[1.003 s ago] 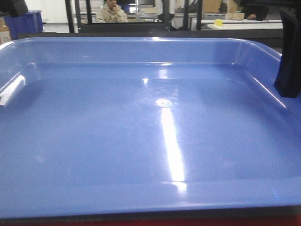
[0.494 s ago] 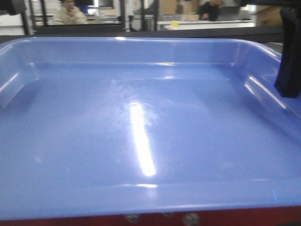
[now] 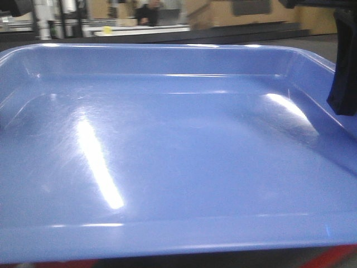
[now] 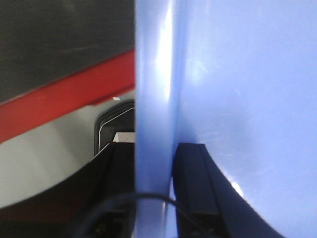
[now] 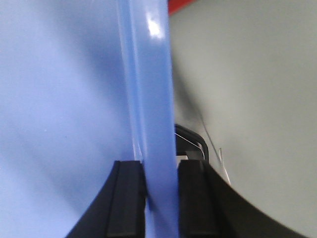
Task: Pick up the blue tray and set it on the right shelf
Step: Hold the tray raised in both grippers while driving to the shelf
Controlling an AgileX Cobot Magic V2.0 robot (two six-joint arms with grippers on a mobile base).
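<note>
The blue tray (image 3: 178,151) fills almost the whole front view, held level and empty, its glossy floor streaked with light. In the left wrist view my left gripper (image 4: 154,163) is shut on the tray's rolled rim (image 4: 153,99), one black finger on each side of it. My right gripper (image 5: 161,171) is likewise shut on the opposite rim (image 5: 148,89). At the front view's right edge a black finger (image 3: 345,72) of the right gripper stands over the tray's side. The right shelf is out of view.
Beyond the tray's far rim runs a dark table edge (image 3: 234,34), with desks, boxes and a seated person (image 3: 148,12) further back. A red band (image 4: 59,106) and pale floor (image 4: 39,163) show below the tray in the left wrist view.
The background behind the tray has slid leftward across the frames; the person and desks have shifted left. The light streak on the tray floor has moved left. Both grips stay unchanged.
</note>
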